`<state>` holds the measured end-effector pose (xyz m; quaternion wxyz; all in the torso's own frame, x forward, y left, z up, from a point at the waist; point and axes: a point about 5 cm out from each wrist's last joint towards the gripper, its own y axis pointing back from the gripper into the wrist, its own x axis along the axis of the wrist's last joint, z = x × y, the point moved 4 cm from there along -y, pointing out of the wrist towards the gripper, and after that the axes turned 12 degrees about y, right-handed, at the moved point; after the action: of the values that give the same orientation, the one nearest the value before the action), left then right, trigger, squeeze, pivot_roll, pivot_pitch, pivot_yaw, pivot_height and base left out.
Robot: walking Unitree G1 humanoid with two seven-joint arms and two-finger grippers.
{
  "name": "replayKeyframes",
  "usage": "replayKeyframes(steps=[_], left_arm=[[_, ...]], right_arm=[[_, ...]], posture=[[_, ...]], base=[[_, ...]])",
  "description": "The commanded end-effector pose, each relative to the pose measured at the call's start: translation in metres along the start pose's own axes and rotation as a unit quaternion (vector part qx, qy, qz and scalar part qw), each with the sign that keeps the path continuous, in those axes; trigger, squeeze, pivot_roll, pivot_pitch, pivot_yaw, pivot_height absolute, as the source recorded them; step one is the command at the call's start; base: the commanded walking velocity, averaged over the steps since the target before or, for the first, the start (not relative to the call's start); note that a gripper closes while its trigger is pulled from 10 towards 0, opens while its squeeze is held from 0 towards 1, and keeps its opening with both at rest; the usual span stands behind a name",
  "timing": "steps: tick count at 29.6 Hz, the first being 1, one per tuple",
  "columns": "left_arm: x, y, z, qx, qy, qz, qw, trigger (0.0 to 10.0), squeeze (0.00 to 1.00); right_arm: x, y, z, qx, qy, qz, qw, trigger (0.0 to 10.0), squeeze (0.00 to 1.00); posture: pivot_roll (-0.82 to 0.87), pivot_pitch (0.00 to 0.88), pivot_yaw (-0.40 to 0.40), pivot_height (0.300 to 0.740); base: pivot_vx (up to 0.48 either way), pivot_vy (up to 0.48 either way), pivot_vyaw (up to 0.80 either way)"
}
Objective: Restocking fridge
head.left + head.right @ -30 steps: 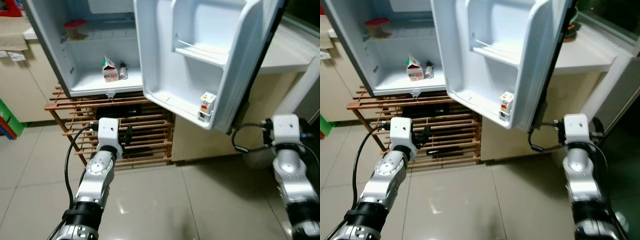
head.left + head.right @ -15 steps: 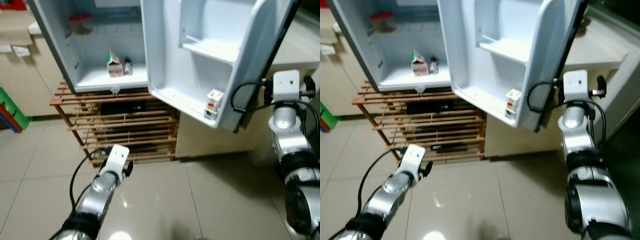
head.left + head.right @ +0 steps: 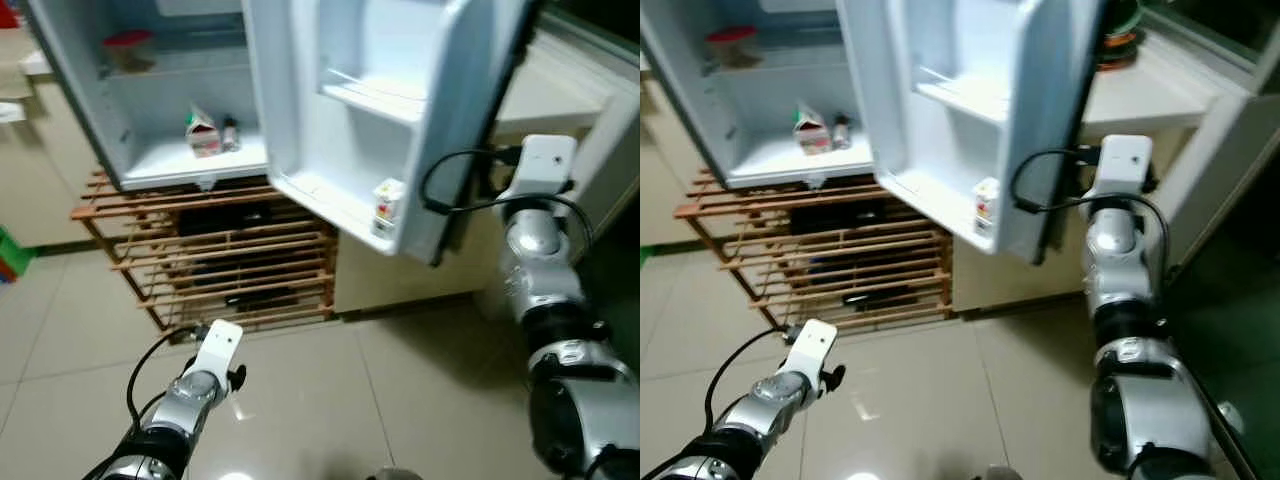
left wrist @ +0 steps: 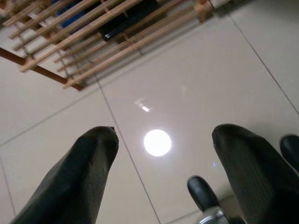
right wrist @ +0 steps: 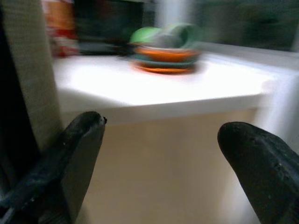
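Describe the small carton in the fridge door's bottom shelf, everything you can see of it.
The small carton is white with red and yellow markings on its face; the print is too small to read. It looks like a paper drink box and stands upright, alone, at the outer corner of the lowest shelf of the open white fridge door. Its base sits behind the shelf's lip. Neither gripper touches it.

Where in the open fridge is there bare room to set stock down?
The fridge floor is bare left of the carton and small bottle. The upper door shelf is bare. The bottom door bin is free except the small carton at its end.
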<state>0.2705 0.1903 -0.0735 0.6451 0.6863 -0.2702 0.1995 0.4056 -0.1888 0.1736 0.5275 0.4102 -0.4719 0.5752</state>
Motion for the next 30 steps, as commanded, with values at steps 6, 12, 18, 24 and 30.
replayKeyframes(steps=[6, 12, 18, 24, 30], left_arm=[[-0.016, -0.001, -0.009, 0.019, -0.013, -0.04, 0.999, 10.0, 0.0], [-0.023, -0.001, -0.005, 0.001, -0.026, -0.054, 0.998, 10.0, 0.0], [-0.004, -0.002, 0.004, -0.007, -0.023, 0.02, 1.0, 10.0, 0.0], [0.111, 0.03, -0.004, 0.008, 0.071, 0.294, 0.953, 10.0, 0.0], [0.212, 0.122, 0.004, -0.033, 0.114, 0.525, 0.843, 10.0, 0.0]], right_arm=[[0.075, 0.083, -0.121, 0.382, -0.124, 0.093, 0.911, 10.0, 0.0], [0.045, 0.082, -0.087, 0.352, -0.141, 0.04, 0.925, 10.0, 0.0], [0.022, 0.059, -0.04, 0.195, -0.022, 0.006, 0.981, 10.0, 0.0], [-0.011, 0.065, -0.02, 0.092, -0.021, -0.037, 0.995, 10.0, 0.0], [-0.031, 0.075, -0.023, 0.075, -0.012, -0.056, 0.996, 10.0, 0.0]], posture=[[-0.12, 0.0, 0.03, 0.74], [-0.12, 0.0, 0.03, 0.74], [-0.11, 0.0, 0.028, 0.74], [-0.11, 0.0, 0.021, 0.74], [-0.09, 0.0, 0.015, 0.74]], base=[[0.0, 0.0, 0.0], [0.0, 0.0, 0.0], [0.0, 0.0, 0.0], [0.0, 0.0, 0.0], [0.0, 0.0, 0.0]])
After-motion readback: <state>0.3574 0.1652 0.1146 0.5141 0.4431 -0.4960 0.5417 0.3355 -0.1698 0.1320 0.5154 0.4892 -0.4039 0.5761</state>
